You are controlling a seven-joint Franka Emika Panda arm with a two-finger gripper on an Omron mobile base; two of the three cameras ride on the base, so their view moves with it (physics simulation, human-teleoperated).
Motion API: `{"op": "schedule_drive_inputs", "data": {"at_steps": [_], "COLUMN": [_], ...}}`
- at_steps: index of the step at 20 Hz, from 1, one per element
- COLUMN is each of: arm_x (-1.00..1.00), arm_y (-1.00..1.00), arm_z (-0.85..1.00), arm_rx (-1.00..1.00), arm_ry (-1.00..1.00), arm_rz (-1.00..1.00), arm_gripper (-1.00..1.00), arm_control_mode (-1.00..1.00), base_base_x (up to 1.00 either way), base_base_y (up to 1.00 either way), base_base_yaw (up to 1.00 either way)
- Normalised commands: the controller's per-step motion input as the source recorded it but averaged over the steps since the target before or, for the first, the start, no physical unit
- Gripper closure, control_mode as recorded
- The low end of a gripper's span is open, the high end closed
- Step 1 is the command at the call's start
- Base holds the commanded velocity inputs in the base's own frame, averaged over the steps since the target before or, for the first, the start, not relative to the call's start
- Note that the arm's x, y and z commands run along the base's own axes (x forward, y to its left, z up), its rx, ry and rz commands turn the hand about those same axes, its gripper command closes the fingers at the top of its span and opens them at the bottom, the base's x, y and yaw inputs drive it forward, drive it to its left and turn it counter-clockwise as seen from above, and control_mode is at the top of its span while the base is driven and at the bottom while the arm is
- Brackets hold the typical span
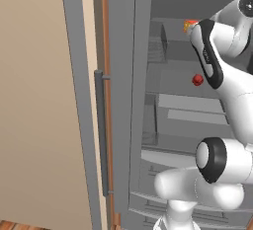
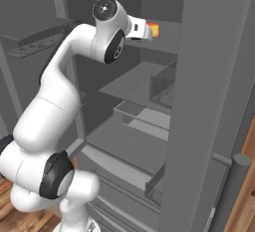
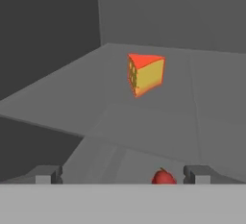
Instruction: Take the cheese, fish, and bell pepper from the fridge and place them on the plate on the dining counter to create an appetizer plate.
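Grey shelves of the fridge [image 1: 163, 100] stand exposed, door swung wide at left. Further right on the upper shelf sits the cheese [image 3: 145, 74], a yellow-orange wedge, upright, well back from the shelf's front edge. Below the cheese and nearer the front edge rests the bell pepper [image 1: 197, 80], a dark-red ball on the next shelf down, peeking up between the fingertips [image 3: 198, 175] in the hand view. Gripper [image 3: 122, 176] hangs in front of the cheese, level with that upper shelf, jaws spread fully apart, nothing between them, cheese not yet touched.

Risks, as judged from here: approaching too low could catch the shelf's front edge ahead of the cheese. Closing across the wedge's sloped faces could squeeze it out sideways or tip it over, pushing it deeper toward the back wall. Drifting right of the cheese could leave one finger nudging it instead of straddling it. Fish: cannot tell where.
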Motion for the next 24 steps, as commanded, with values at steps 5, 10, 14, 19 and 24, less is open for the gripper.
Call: {"op": "schedule_drive_inputs", "data": {"at_steps": [5, 10, 14, 19, 24], "arm_x": [0.24, 0.26, 0.28, 0.33, 0.32], "arm_y": [-0.19, -0.24, -0.1, -0.01, 0.0], "arm_z": [0.0, 0.0, 0.0, 0.0, 0.0], "arm_rx": [0.0, 0.0, 0.0, 0.0, 0.0], "arm_ry": [0.0, 0.0, 0.0, 0.0, 0.0], "arm_rz": [0.0, 0.0, 0.0, 0.0, 0.0], "arm_gripper": [-1.0, -1.0, -1.0, -1.0, -1.0], "arm_control_mode": [-1.0, -1.0, -1.0, -1.0, -1.0], "base_base_x": [0.0, 0.0, 0.0, 0.0, 0.0], "base_base_y": [0.0, 0.0, 0.0, 0.0, 0.0], "base_base_yaw": [0.0, 0.0, 0.0, 0.0, 0.0]}}
